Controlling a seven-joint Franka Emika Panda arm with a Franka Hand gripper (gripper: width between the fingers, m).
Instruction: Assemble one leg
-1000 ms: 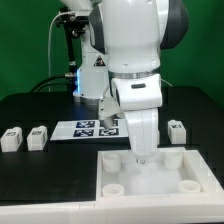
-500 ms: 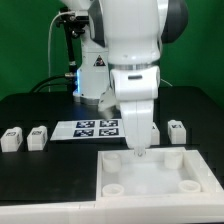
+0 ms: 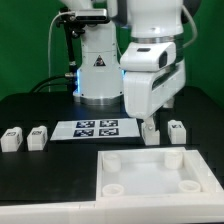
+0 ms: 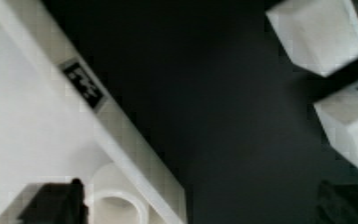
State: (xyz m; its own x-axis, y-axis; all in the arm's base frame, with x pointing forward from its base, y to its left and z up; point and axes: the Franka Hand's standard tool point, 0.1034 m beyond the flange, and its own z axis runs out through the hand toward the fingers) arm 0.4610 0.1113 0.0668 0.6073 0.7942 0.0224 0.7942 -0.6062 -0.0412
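Observation:
The white tray (image 3: 150, 172) with round corner sockets lies at the front; in the wrist view its rim (image 4: 25, 130) and one socket show. Two legs (image 3: 12, 138) (image 3: 37, 137) stand at the exterior view's left. Two more legs stand at the right, behind the tray. In the wrist view two white legs (image 4: 327, 35) (image 4: 357, 110) show ahead on the black table. My gripper (image 3: 150, 128) (image 4: 197, 205) hangs just behind the tray's far edge, close beside the right legs. It is open and empty, its dark fingers (image 4: 51, 203) wide apart.
The marker board (image 3: 95, 127) lies flat behind the tray, near the arm's base (image 3: 98, 80). A dark stand with cables (image 3: 65, 50) rises at the back left. The table top is black.
The gripper has lifted away from the tray's middle and moved to the exterior view's right and back, toward the right legs. The tray and legs have not moved.

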